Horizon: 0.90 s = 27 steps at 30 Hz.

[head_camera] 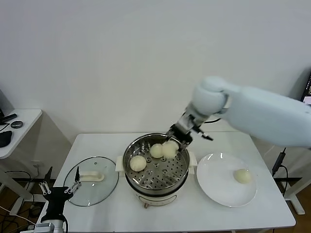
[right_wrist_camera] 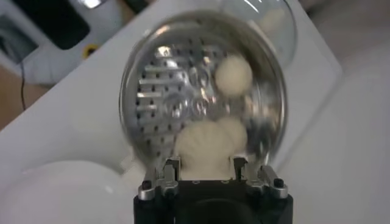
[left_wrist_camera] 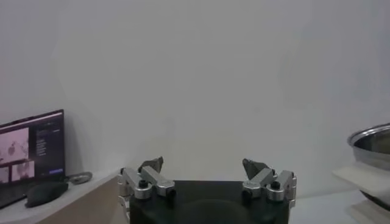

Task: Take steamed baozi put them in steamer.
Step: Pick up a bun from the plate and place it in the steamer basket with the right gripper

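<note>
We see a white surface (head_camera: 97, 145) set against a pale wall. Three things rest directly on it in a row. On the left lies a round glass lid (head_camera: 92, 180) with a cream handle, flat on the top. In the middle stands the steamer (head_camera: 155, 167), a shiny steel pot on a cream-white base, just beside the lid. On the right lies a flat white plate (head_camera: 218, 182), just beside the steamer's base, near the surface's right edge.
</note>
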Tool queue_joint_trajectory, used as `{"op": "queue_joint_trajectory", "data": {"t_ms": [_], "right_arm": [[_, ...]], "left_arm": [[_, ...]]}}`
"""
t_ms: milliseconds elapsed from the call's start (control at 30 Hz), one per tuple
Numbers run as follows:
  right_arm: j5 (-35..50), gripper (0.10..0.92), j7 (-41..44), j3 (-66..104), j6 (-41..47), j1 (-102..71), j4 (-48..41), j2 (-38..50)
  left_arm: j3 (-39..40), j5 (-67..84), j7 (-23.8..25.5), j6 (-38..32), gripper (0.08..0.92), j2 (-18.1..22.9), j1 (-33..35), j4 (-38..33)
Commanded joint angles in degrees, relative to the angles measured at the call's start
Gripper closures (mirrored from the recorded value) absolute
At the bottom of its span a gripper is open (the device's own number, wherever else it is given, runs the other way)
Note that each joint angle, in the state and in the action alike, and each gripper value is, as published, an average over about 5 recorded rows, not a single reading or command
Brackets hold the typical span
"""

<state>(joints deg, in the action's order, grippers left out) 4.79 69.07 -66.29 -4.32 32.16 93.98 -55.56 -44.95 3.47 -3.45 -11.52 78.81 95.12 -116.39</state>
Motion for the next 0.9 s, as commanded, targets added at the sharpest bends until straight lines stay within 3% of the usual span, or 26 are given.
{"op": "queue_joint_trajectory", "data": {"t_ms": [33,233,667,900], "right_arm": [[-5.3,0.498,-3.2,-8.1,-10.8,0.0,0.0,-8.6],[-9.7,0.491,-4.2,-9.5,-13.9,-2.6,-0.6,-9.4],[-10.0,0.484,-4.7,-9.8,-15.2,-5.2,0.2,-8.4],[-9.2,0.331,-5.0,-7.3,-15.2,-3.6,-0.1,-7.2]], "left_arm": [[-0.5,0.1,0.0,-0.1,0.177,0.1,0.0,-0.1],[-1.1,0.3,0.0,-0.3,0.177,0.3,0.1,-0.2],[-1.5,0.2,-0.1,-0.6,0.177,0.8,0.5,-0.1],[-1.1,0.0,-0.1,-0.6,0.177,0.9,0.4,-0.2]]}}
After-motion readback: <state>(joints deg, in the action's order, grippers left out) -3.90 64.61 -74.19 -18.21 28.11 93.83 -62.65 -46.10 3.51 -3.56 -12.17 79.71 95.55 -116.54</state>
